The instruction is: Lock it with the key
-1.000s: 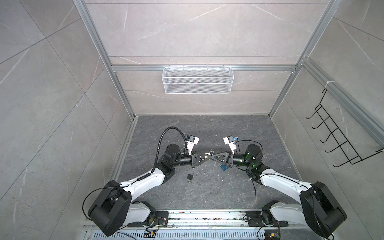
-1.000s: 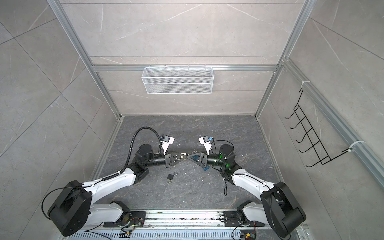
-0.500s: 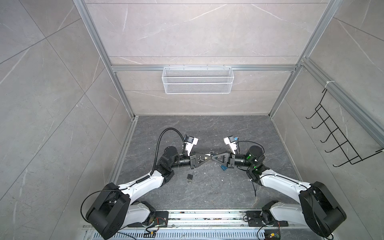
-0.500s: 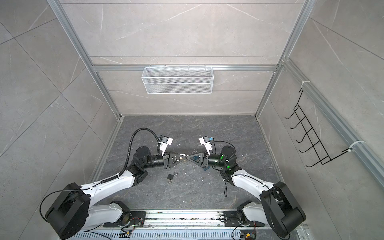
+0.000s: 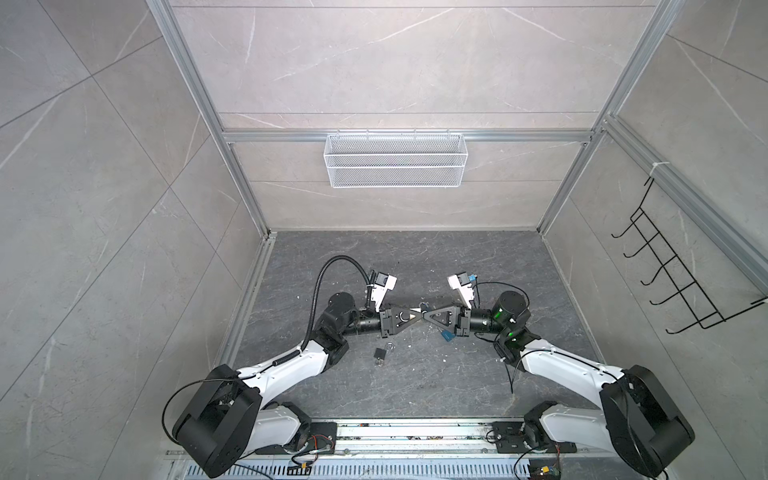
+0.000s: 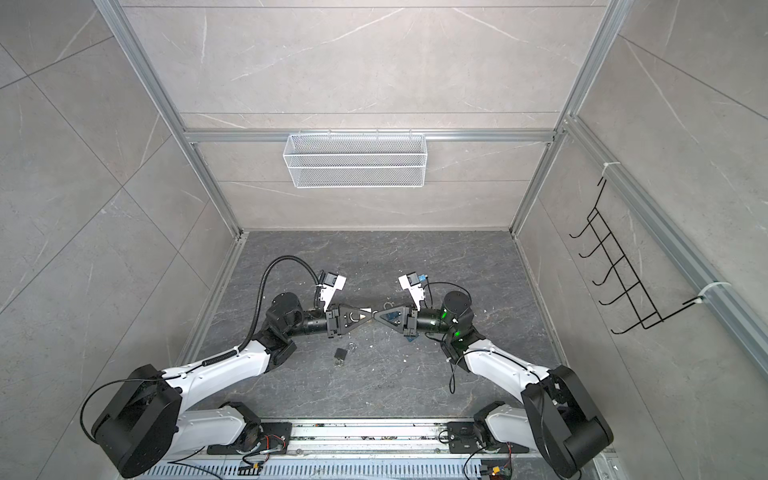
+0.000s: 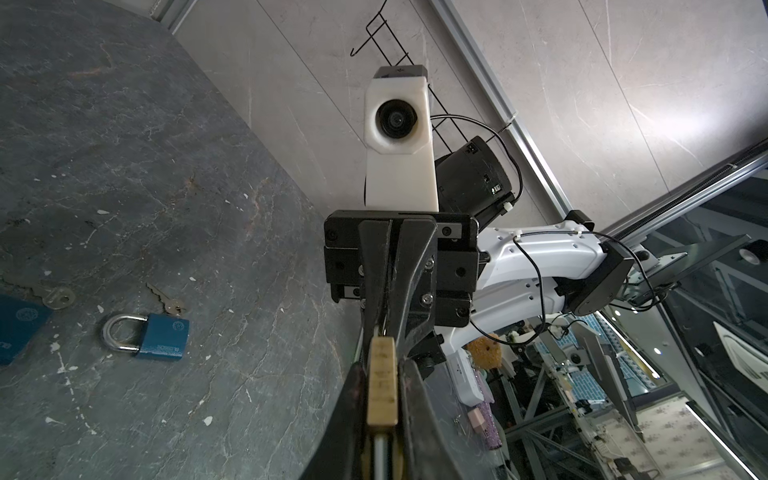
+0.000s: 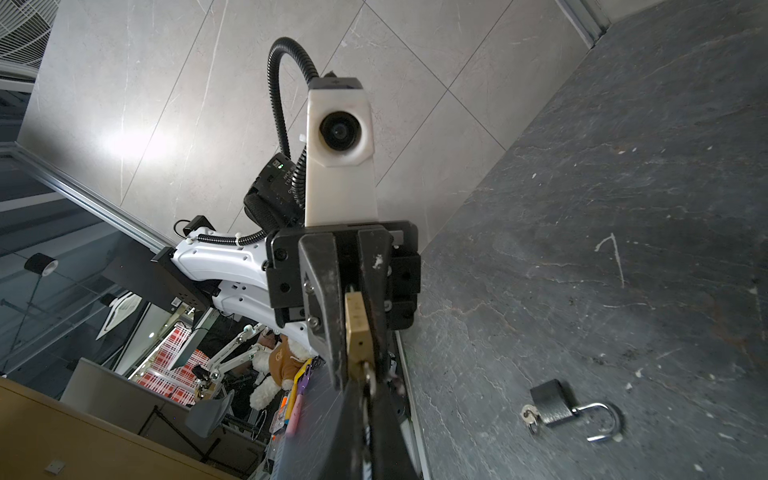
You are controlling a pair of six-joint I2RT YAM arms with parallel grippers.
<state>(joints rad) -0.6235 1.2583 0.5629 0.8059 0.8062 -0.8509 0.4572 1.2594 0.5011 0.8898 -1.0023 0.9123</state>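
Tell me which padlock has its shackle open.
The dark grey padlock: its shackle is swung open, one leg out of the body. The blue padlock is shut; the brass padlock mostly hides its shackle.

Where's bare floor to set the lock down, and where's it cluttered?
Bare: the floor from the left gripper and right gripper back to the rear wall, and the near stretch between the black padlock and the base rail. Cluttered: by the right gripper, where a blue padlock and loose keys lie.

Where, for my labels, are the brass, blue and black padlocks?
brass padlock (image 7: 381, 382), left wrist view, its narrow edge
blue padlock (image 7: 163, 337), left wrist view, its body
black padlock (image 8: 552, 402), right wrist view, its body
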